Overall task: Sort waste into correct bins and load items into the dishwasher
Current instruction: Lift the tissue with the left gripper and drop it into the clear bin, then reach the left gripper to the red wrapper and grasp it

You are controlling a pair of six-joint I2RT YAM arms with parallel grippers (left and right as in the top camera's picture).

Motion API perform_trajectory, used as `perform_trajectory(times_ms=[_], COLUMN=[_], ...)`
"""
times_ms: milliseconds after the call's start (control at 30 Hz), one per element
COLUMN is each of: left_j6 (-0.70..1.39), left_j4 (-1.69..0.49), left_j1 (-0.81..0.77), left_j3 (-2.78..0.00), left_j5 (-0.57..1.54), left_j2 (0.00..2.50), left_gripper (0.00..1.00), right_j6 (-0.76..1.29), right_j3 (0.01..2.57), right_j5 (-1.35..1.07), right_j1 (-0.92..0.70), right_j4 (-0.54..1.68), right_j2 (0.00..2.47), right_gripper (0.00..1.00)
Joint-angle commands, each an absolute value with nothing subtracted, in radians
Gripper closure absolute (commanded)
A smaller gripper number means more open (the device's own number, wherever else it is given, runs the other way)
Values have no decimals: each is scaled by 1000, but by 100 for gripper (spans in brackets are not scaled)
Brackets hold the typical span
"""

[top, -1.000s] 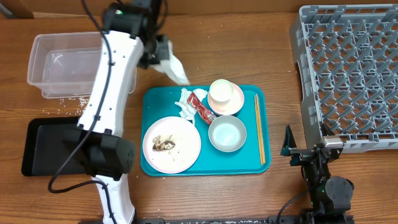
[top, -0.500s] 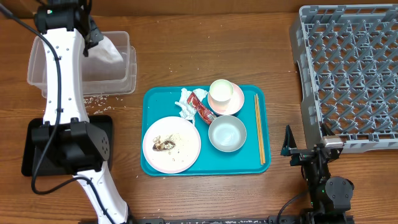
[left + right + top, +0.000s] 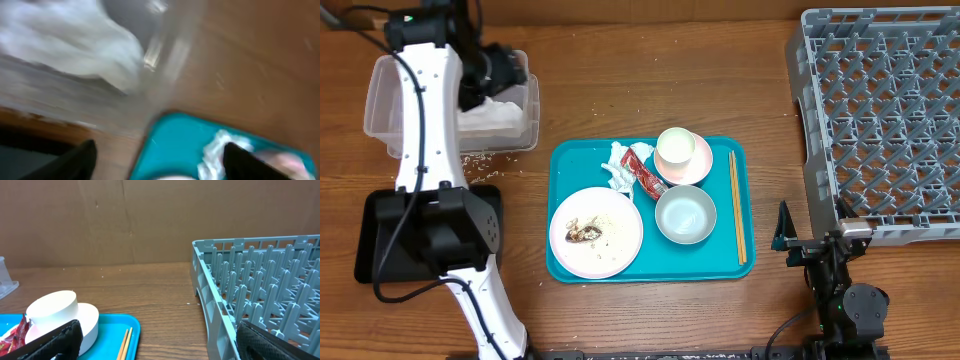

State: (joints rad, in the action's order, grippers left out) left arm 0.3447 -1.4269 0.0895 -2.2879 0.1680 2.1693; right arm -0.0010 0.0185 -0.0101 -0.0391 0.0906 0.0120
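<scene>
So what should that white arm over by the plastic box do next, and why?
Probably swing the left gripper across to the teal tray and aim for the crumpled tissue beside the red wrapper. In the wrist view its fingers are apart and empty, and a white tissue lies inside the clear tub, so that drop looks done while waste remains on the tray.

White tissue (image 3: 495, 116) now out of left gripper (image 3: 504, 74), inside clear tub (image 3: 380, 112).

two bowls (image 3: 685, 214), two tissues (image 3: 616, 166), one plate (image 3: 616, 246)
</scene>
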Motion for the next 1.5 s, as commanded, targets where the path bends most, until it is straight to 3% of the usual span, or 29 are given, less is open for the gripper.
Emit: perform_trajectory(times_ms=[0, 200, 367, 800, 967, 1233, 1300, 1367, 1467], left_j6=[238, 328, 421, 511, 569, 584, 584, 584, 583], left_j4=[-1500, -1527, -1422, -1243, -1139, -1001, -989, -987, -1005], left_j1=[-9, -220, -316, -310, -310, -310, -310, -310, -304], left_j3=[-2305, -2201, -2049, -1794, -1710, -1597, -1588, -1587, -1605], left_j5=[410, 194, 96, 70, 73, 102, 126, 128, 131], left_j2=[2152, 2155, 2155, 2155, 2155, 2155, 2155, 2155, 2150], left_gripper=[40, 44, 54, 58, 65, 65, 74, 94, 96], right_j6=[-7, -7, -7, -7, -7, -7, -7, -7, -7], right_j3=[8, 8, 8, 8, 8, 8, 8, 8, 8], right_j5=[-1, -1, -1, -1, -1, -1, -1, -1, -1], right_j1=[-35, -35, -35, -35, -35, -35, -35, -35, -35], right_j4=[84, 84, 84, 84, 84, 84, 84, 84, 84], right_j2=[3, 3, 3, 3, 3, 3, 3, 3, 3], right_gripper=[0, 0, 0, 0, 0, 0, 0, 0, 0])
